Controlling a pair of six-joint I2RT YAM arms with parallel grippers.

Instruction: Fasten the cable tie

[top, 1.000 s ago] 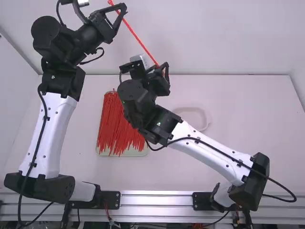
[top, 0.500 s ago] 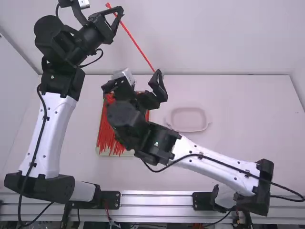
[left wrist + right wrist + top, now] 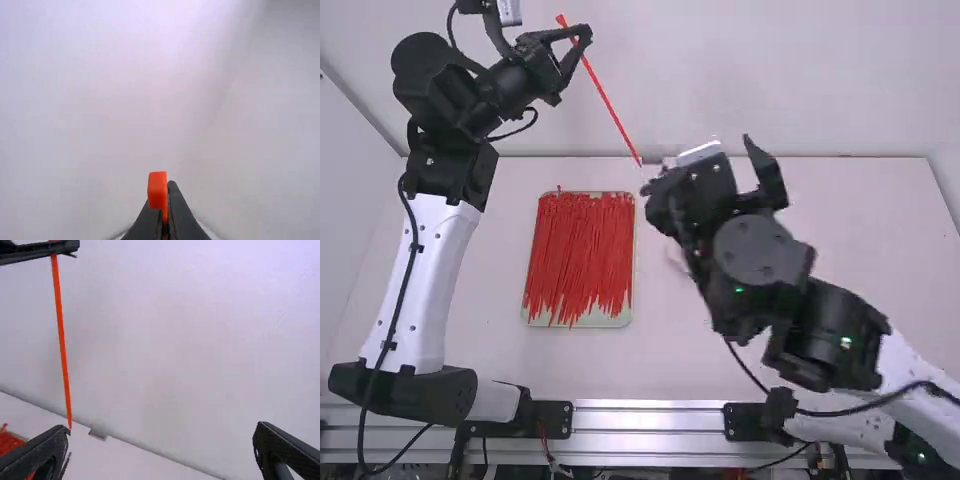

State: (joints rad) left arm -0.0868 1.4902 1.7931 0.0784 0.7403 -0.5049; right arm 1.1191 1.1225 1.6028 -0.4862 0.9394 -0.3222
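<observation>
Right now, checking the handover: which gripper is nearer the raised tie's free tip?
Right. The right gripper has one finger beside the free tip; the left gripper clamps the cable tie at its other end.

light: bright, even | shadows: soft, faint on table point(image 3: 880, 200)

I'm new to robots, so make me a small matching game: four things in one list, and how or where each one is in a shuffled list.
1 left gripper
2 right gripper
3 held cable tie
4 pile of cable ties

A open
B lying in the tray
C shut
D slanting up in the air

Pairs: 1-C, 2-A, 3-D, 4-B
</observation>
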